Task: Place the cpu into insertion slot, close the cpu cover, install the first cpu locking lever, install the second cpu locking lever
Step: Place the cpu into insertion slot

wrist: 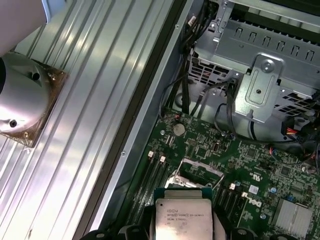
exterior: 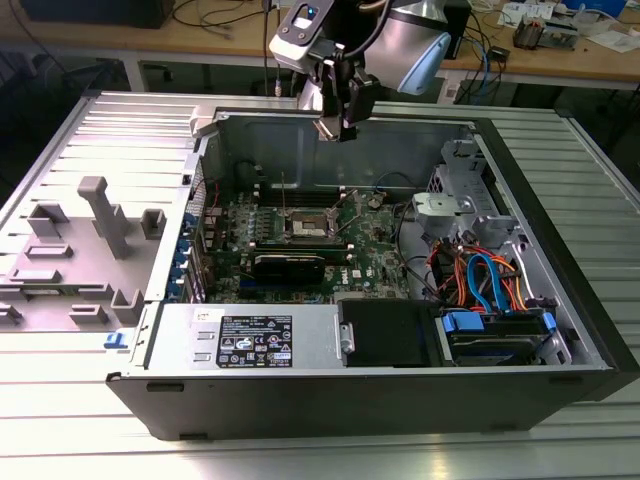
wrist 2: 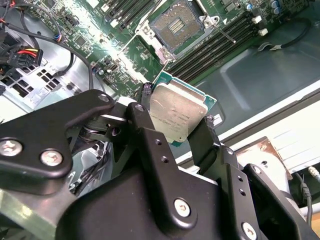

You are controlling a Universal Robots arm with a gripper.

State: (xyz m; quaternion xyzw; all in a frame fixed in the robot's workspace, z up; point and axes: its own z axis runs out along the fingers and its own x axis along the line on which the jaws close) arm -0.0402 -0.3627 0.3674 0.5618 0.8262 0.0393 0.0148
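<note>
**A:** What has the gripper (wrist 2: pixel 178 106) got?

**B:** Its fingers (wrist 2: pixel 146 112) pinch the chip (wrist 2: pixel 176 114) by two opposite edges, silver face showing.

**A:** And where is that?

**B:** Up in the air over the open computer case (exterior: pixel 400 395). The socket (wrist 2: pixel 176 25) on the green board (wrist 2: pixel 125 55) lies bare below, well apart.

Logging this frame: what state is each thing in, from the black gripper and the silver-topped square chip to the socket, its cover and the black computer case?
Black two-finger gripper: shut on the chip, above the board.
Square silver-topped cpu: gripped by its edges, not seated.
Square silver-rimmed insertion slot: empty, uncovered.
Thin silver cpu cover: appears flipped up, open.
Black computer case: side open, interior exposed.
</note>
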